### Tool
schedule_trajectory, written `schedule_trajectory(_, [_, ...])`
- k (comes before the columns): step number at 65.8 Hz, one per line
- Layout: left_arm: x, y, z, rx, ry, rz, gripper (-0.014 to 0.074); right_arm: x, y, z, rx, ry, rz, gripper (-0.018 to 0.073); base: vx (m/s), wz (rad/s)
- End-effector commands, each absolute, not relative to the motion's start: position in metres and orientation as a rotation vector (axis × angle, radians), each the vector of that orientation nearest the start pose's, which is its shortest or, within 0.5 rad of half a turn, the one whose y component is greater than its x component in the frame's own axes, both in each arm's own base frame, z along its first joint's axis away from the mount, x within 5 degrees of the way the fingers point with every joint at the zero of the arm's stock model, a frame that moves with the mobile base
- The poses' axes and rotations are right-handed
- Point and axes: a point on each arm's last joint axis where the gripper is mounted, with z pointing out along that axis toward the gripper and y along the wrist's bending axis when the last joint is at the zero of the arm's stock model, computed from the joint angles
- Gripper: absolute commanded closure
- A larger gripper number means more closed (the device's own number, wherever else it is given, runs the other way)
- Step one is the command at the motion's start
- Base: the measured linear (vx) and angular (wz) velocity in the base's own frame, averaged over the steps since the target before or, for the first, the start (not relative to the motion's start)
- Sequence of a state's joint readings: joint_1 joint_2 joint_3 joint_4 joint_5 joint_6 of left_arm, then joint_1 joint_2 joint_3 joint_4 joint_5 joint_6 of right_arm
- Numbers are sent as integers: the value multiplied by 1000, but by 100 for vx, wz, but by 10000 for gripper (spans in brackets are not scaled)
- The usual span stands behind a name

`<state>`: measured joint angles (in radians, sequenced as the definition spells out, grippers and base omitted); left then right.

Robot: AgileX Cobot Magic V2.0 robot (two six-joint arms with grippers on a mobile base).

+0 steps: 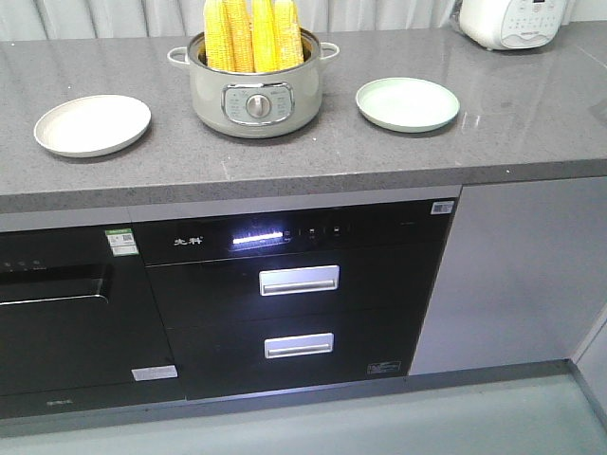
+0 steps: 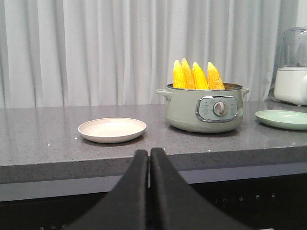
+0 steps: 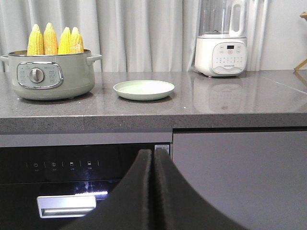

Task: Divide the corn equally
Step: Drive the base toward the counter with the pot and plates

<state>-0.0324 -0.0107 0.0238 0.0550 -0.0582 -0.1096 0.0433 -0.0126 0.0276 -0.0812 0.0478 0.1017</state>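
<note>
Several yellow corn cobs (image 1: pixel 252 36) stand upright, tips up, in a grey-green electric pot (image 1: pixel 254 90) at the middle of the counter. A beige plate (image 1: pixel 92 124) lies left of the pot and a pale green plate (image 1: pixel 407 103) right of it, both bare. In the left wrist view the corn (image 2: pixel 197 75), the pot (image 2: pixel 204 109) and the beige plate (image 2: pixel 112 130) lie ahead; my left gripper (image 2: pixel 148 152) is shut, empty, low before the counter edge. My right gripper (image 3: pixel 153 153) is shut, empty, in front of the cabinets, below the green plate (image 3: pixel 144 89).
A white blender (image 3: pixel 221 40) stands at the counter's back right, seen as a white appliance (image 1: pixel 512 21) in the front view. Under the grey counter (image 1: pixel 303 161) are a black oven (image 1: pixel 66 313) and a black drawer appliance (image 1: pixel 299 294) with two silver handles. White curtains hang behind.
</note>
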Motion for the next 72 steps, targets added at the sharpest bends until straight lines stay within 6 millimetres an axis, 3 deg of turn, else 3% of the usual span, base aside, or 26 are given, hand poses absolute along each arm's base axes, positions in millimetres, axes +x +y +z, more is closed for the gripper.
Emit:
schedule_trajectory(1, [54, -2, 213, -15, 1366, -87, 603, 57, 3, 203, -29, 1482, 46, 559, 11, 8])
schedule_trajectory(72, [54, -2, 213, -15, 1366, -87, 603, 57, 3, 203, -29, 1482, 46, 559, 14, 5])
